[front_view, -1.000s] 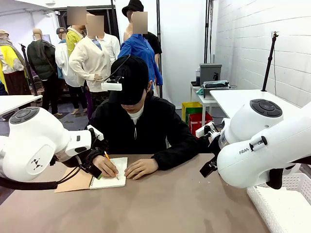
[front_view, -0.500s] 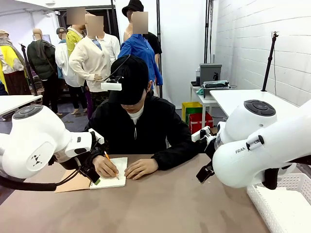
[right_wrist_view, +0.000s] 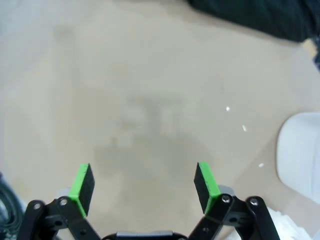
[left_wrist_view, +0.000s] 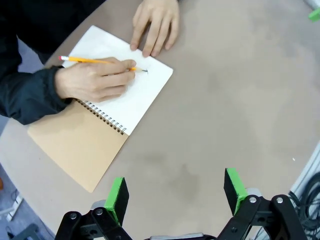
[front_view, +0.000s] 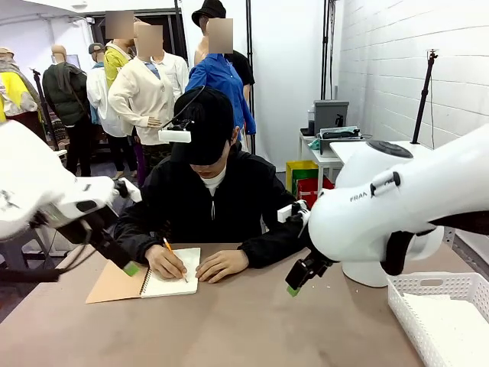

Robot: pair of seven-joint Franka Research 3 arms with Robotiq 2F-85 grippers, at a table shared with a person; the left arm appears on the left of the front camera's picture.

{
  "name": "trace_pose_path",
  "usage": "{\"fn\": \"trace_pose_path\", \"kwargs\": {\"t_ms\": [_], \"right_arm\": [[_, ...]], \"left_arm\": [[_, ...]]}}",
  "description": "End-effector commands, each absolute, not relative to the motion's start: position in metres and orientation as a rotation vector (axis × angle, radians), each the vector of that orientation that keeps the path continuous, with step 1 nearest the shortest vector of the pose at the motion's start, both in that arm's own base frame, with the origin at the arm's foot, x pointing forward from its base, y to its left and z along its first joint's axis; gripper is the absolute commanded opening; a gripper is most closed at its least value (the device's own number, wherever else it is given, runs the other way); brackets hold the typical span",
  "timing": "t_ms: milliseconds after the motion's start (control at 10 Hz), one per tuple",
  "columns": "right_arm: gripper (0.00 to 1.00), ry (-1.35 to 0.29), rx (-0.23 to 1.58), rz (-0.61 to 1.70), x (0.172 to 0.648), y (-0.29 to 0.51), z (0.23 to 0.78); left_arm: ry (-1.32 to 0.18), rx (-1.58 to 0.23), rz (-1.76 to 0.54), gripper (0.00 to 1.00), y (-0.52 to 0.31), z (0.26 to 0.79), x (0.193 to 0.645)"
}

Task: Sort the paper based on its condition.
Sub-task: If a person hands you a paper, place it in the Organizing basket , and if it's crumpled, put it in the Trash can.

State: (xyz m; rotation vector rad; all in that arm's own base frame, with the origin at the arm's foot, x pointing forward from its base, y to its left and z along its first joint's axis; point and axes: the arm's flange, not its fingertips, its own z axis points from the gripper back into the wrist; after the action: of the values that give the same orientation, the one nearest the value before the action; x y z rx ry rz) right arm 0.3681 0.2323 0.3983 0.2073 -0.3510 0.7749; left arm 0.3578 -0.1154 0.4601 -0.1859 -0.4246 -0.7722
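Front view, and both arms have been moved since a second ago. The left arm has been swung up and back toward the desk's left edge, and the left gripper (front_view: 126, 264), earlier right beside the writing hand, is now held above the left part of the notebook (front_view: 114, 284). The right arm has been brought in toward the middle, so the right gripper (front_view: 296, 284) is now seen hanging low over the desk (front_view: 244, 329), near the person's sleeve. The person's pose is unchanged: the right hand (front_view: 166, 262) is kept on the pencil (front_view: 169, 246), and the left hand (front_view: 221, 265) is laid flat alongside.

Seen from the left wrist, the left gripper (left_wrist_view: 175, 192) is spread wide with nothing between its fingers (left_wrist_view: 118, 192). The right gripper (right_wrist_view: 142, 182) is likewise released over bare desk.

The paper in sight is the white page (left_wrist_view: 135, 95), bound in the notebook (left_wrist_view: 75, 150) under both hands near the desk's far left edge, and more white paper in the basket.

The desk is a plain brown surface. A white basket (front_view: 405, 287) is set at its near right corner. A white brick wall (front_view: 412, 53) is seen on the right, with a red bin (front_view: 309, 191) on the floor beyond.
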Motion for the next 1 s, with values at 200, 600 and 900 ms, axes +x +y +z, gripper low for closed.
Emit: {"fn": "trace_pose_path", "kwargs": {"t_ms": [200, 600, 900], "right_arm": [[1.0, -0.37, 0.296, 0.887, 0.371, 0.256, 0.463], [1.0, -0.492, 0.34, 0.91, 0.371, 0.264, 0.527], [1.0, -0.6, 0.322, 0.904, 0.367, 0.265, 0.566]], "left_arm": [[-0.49, -0.247, -0.875, 1.0, -0.087, 0.516, 0.349], [-0.729, -0.26, -0.826, 1.0, -0.087, 0.571, 0.347], [-0.81, -0.24, -0.803, 1.0, -0.083, 0.596, 0.338]]}}
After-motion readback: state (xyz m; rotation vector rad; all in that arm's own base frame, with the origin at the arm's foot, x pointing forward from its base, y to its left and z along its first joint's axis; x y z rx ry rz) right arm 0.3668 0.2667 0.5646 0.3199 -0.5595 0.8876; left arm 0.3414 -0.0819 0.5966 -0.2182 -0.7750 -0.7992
